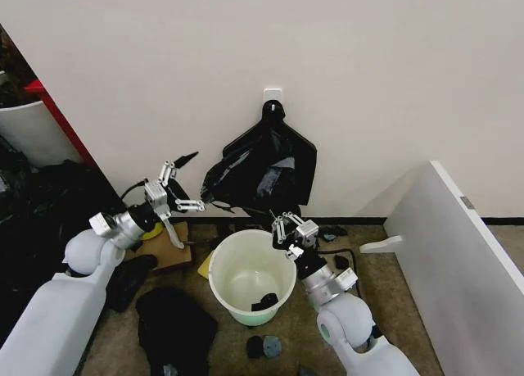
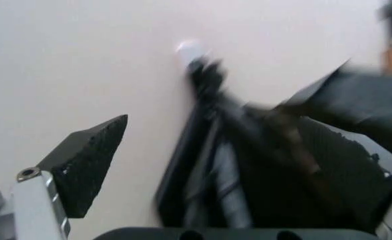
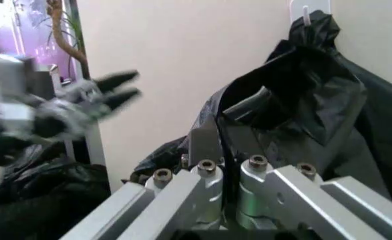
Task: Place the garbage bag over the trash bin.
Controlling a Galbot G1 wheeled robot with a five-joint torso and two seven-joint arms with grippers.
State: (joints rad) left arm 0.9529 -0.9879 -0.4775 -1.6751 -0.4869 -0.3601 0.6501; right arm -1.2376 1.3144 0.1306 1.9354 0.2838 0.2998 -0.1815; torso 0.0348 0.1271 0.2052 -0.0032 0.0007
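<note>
I see the bag [image 1: 260, 168] hanging from a white wall hook [image 1: 273, 95], above and behind the bin [image 1: 250, 277], which stands on the floor with a small black scrap [image 1: 264, 301] inside. My left gripper [image 1: 193, 179] is raised just left of the bag, jaws spread and holding nothing. My right gripper [image 1: 281, 220] sits at the bin's right rim below the bag; its jaws are shut.

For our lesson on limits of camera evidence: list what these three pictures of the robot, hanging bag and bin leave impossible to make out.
- Head view: the dark item in the trash bin is too small to identify.
- Left wrist view: the garbage bag is motion-blurred; its folds are unreadable.
- Right wrist view: the right gripper is partly cut off by its own mount; the bag's lower part is hidden behind it.
</note>
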